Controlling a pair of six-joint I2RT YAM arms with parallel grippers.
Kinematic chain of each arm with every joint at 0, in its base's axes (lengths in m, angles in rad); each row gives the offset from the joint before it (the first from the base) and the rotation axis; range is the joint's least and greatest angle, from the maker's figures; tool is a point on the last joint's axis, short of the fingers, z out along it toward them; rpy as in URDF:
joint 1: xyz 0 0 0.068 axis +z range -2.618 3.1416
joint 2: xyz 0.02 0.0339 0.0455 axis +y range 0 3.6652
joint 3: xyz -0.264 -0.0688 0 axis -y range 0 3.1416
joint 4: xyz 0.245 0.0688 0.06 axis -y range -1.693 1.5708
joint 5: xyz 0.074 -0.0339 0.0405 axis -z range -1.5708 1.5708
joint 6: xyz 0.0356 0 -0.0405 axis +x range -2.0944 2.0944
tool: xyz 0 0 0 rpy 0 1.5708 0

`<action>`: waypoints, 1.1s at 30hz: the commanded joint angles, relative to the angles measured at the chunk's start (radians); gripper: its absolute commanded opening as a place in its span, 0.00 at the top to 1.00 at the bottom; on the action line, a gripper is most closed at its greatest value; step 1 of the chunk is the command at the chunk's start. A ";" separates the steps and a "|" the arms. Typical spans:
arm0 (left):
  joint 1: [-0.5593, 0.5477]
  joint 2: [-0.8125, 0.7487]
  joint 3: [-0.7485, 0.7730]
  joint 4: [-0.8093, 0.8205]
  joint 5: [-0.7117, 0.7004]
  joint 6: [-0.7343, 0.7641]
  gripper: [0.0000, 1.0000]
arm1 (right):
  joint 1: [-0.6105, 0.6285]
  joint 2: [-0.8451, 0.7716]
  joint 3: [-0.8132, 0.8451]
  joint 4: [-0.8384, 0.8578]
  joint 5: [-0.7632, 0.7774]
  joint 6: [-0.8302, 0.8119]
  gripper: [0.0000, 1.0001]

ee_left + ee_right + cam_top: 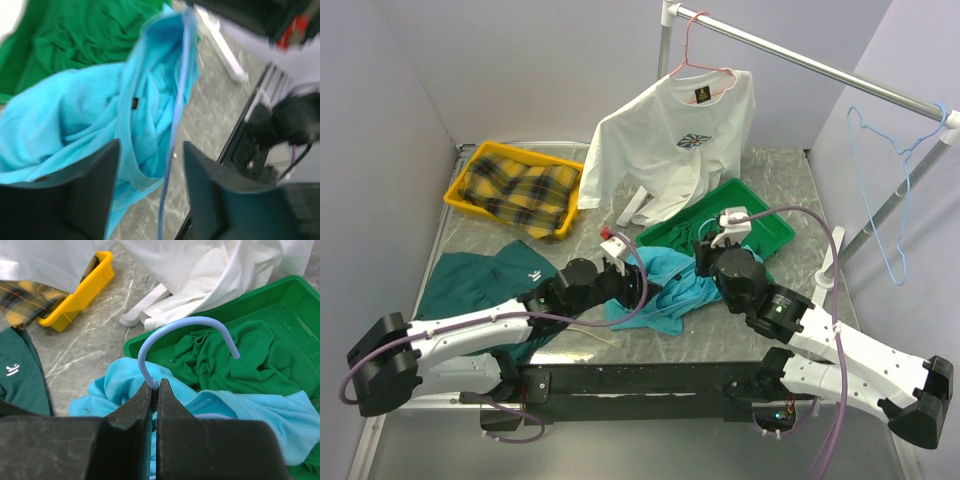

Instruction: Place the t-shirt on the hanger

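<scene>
The right claw [155, 389] was clenched on the neck of the hanger [192, 321], with the hook rising toward 12 o'clock. The left claw [151, 155] was released, its jaws straddling the collar of the t-shirt [75, 115] and one run of the hanger's wire. The shirt lay bunched at table centre, its 1 o'clock edge spilling into the green tray [280, 295]. Judged status: one end of the hanger was already inside the shirt, with the other shoulder still out and the garment not yet lifted.
</scene>
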 commanded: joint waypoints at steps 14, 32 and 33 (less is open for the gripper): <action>0.109 -0.014 -0.001 -0.199 0.000 -0.343 0.44 | 0.006 -0.204 -0.170 0.194 -0.012 -0.057 1.00; -0.069 0.194 -0.060 0.086 -0.159 -0.513 0.47 | 0.009 -0.226 -0.181 0.200 0.012 -0.039 1.00; -0.069 0.201 -0.066 0.120 -0.159 -0.521 0.47 | 0.009 -0.222 -0.180 0.199 0.014 -0.040 1.00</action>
